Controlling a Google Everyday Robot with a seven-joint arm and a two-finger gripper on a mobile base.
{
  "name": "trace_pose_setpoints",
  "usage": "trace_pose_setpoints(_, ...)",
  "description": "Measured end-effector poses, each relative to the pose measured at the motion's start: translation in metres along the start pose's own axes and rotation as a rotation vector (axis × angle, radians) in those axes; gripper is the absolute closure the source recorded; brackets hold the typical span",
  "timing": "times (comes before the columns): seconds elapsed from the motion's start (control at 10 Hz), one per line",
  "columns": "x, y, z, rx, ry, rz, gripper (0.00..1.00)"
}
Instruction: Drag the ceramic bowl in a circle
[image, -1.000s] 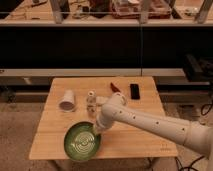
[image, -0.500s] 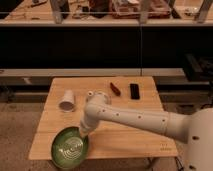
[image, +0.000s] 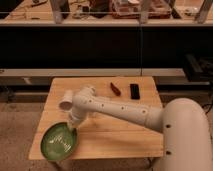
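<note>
The green ceramic bowl (image: 58, 142) sits at the front left corner of the wooden table (image: 120, 135), its rim overhanging the table's front left edge. My gripper (image: 73, 126) reaches down from the white arm onto the bowl's right rim and is shut on that rim. The arm stretches in from the lower right across the table. A small white paper cup (image: 65, 102) lies on its side just behind the arm's wrist.
A red object (image: 115, 89) and a black rectangular object (image: 134, 91) lie at the table's far side. Behind the table runs a dark shelf unit with cluttered items on top. Bare floor lies to the left.
The bowl has been dragged left and toward the front corner of the table. The arm swung left with it, gripper still on the rim.
</note>
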Motion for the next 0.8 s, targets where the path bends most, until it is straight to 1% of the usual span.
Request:
trace_pose_setpoints(0.1,0.007,0.009,-0.004,-0.001,0.017,0.023,0.86)
trace_pose_setpoints(0.2,0.015,0.027,-0.017,-0.004,0.056,0.063,0.86)
trace_pose_setpoints(0.3,0.016,0.037,-0.026,-0.006,0.082,0.087,0.86)
trace_pose_setpoints(0.4,0.013,0.051,-0.039,-0.018,0.106,0.115,0.86)
trace_pose_setpoints(0.5,0.002,0.066,-0.051,-0.043,0.114,0.144,0.86)
trace_pose_setpoints(0.6,-0.01,0.078,-0.057,-0.059,0.111,0.168,0.86)
trace_pose_setpoints(0.8,-0.043,0.103,-0.07,-0.091,0.097,0.229,0.86)
